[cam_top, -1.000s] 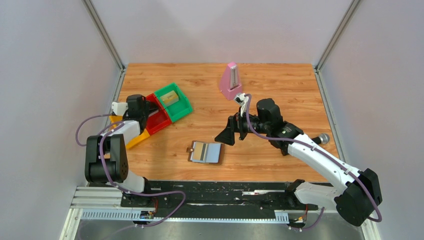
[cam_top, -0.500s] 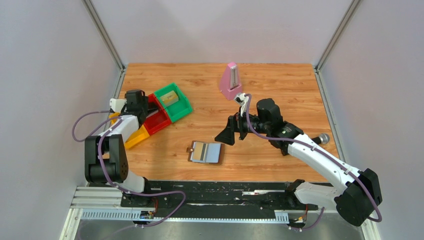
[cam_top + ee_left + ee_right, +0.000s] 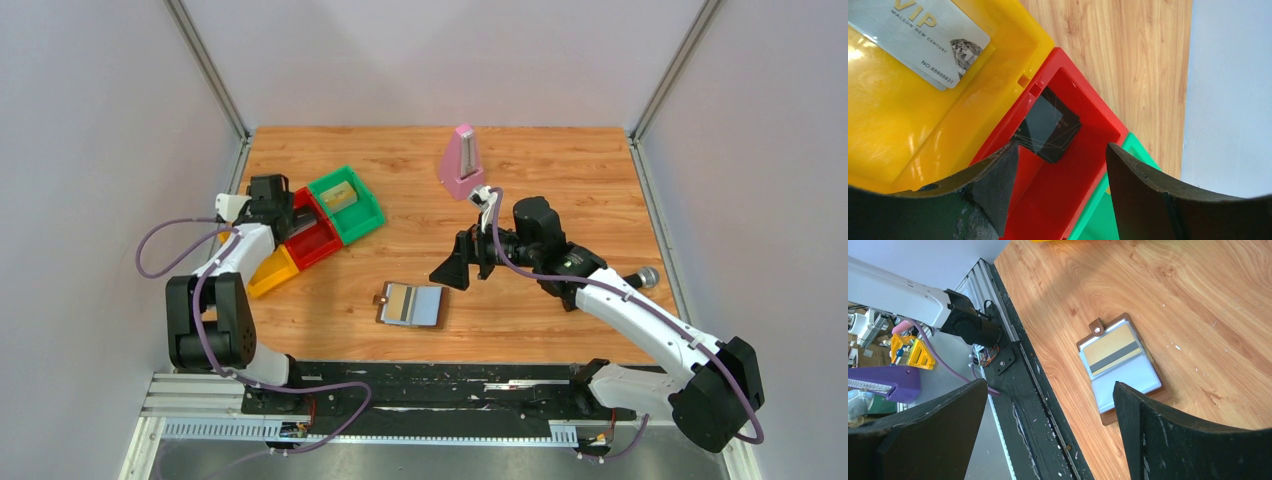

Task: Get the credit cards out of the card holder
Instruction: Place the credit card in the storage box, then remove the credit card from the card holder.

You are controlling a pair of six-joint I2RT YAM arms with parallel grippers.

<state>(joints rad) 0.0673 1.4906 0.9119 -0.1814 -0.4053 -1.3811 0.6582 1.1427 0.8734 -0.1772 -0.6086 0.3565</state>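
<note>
The card holder [image 3: 418, 306] [image 3: 1128, 377] lies open on the wood near the front edge, with its clasp tab to the left. A gold-tan credit card with a dark stripe [image 3: 400, 302] [image 3: 1110, 352] sits in its left pocket. A dark card [image 3: 1048, 127] lies in the red tray [image 3: 1083, 175], and a silver VIP card [image 3: 923, 40] lies in the yellow tray [image 3: 908, 130]. A gold card [image 3: 340, 196] rests in the green tray [image 3: 365, 215]. My left gripper [image 3: 296, 212] [image 3: 1062, 150] hangs open and empty over the red tray. My right gripper [image 3: 447, 272] [image 3: 1050, 386] hovers wide open to the right of the holder.
A pink metronome [image 3: 460, 160] stands at the back centre. A dark cylinder with a grey tip [image 3: 640, 277] lies by the right wall. The three trays sit against the left wall. A black rail [image 3: 1023, 390] runs along the near table edge.
My left gripper has barely moved above the red tray, and its jaws have spread wider. The right arm and the card holder have not moved.
</note>
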